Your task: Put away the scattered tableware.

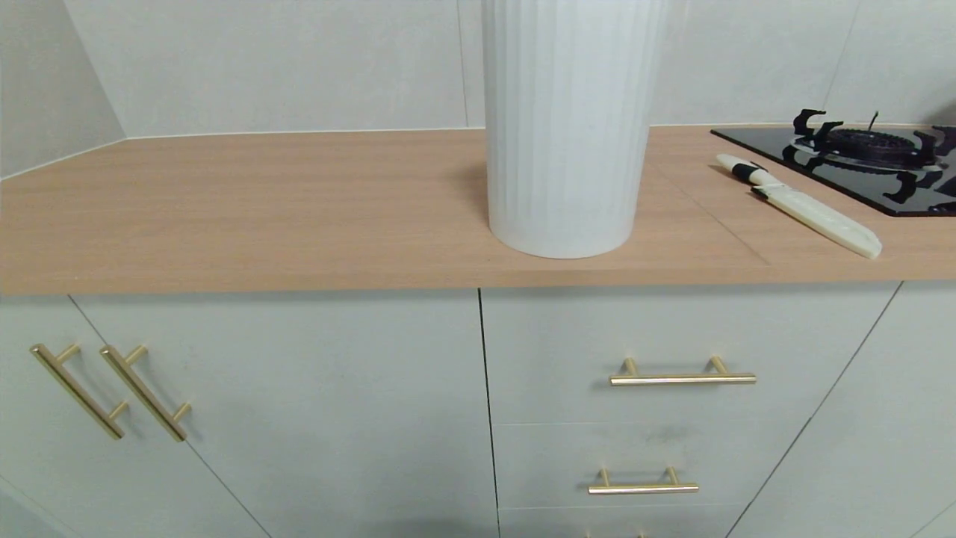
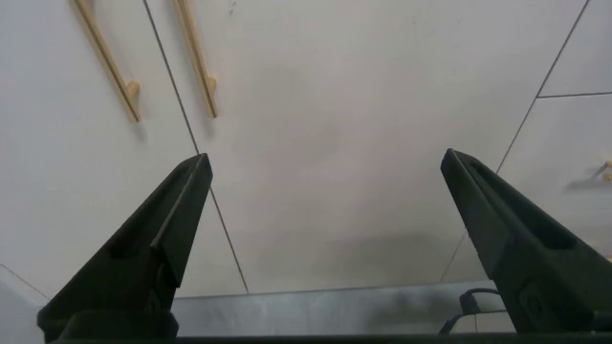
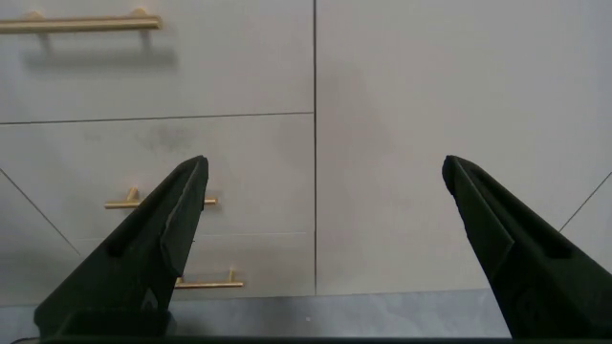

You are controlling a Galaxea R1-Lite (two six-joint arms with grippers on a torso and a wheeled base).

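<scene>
A cream-coloured knife (image 1: 799, 203) with a black band on its handle lies flat on the wooden countertop (image 1: 299, 209), to the right, beside the stove. A tall white ribbed container (image 1: 571, 123) stands on the counter near its front edge, left of the knife. My left gripper (image 2: 325, 172) is open, low down and facing the white cabinet doors (image 2: 316, 143). My right gripper (image 3: 325, 172) is also open, facing the drawer fronts (image 3: 153, 153) below the counter. Nothing sits between either pair of fingers.
A black glass stove (image 1: 859, 161) with a burner grate occupies the counter's far right. Below are cabinet doors with gold bar handles (image 1: 142, 392) on the left and drawers with gold handles (image 1: 683, 377) in the middle. A tiled wall backs the counter.
</scene>
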